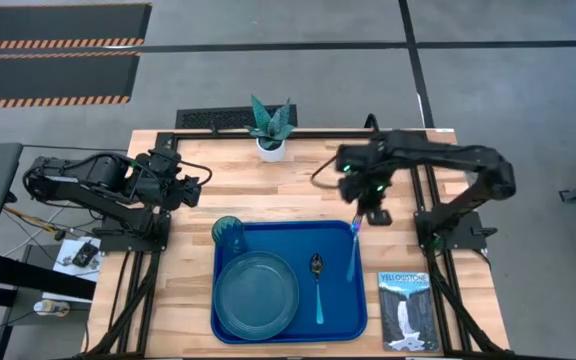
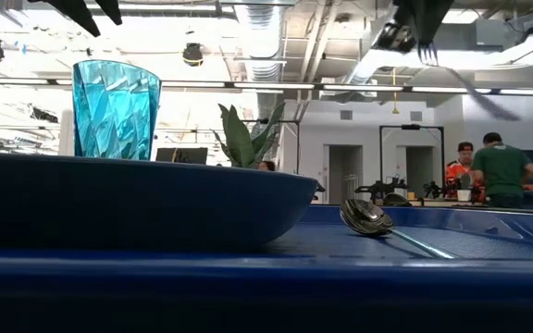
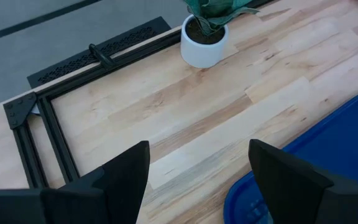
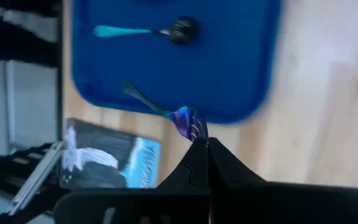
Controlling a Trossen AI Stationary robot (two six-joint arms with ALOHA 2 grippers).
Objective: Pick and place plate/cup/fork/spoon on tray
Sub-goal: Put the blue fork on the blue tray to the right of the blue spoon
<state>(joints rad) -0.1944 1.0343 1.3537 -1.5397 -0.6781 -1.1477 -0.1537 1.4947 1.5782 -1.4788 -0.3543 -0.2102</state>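
The blue tray (image 1: pixel 343 325) lies at the table's near middle. On it rest the teal plate (image 1: pixel 256 292) at the left, the ribbed cup (image 1: pixel 230 232) upright in the far left corner, and the spoon (image 1: pixel 317 285) in the middle. My right gripper (image 1: pixel 360 220) is above the tray's far right corner, shut on the fork (image 1: pixel 353 252). My left gripper (image 1: pixel 193 190) waits open and empty at the table's left, its fingers apart in the left wrist view (image 3: pixel 197 180). My right gripper (image 4: pixel 205 146) pinches the fork at its bluish pronged head end (image 4: pixel 190 126) between its two shut fingers, coming from above. The handle (image 4: pixel 138 96) reaches out from the fingers toward the table's near edge. In the low view the fork (image 2: pixel 477 92) is in the air, clear of the tray.
A white pot with a spiky plant (image 1: pixel 270 148) stands at the far middle of the table. A waterfall-photo booklet (image 1: pixel 408 310) lies right of the tray. Bare wood lies between the tray and the pot. People stand in the room beyond (image 2: pixel 498 171).
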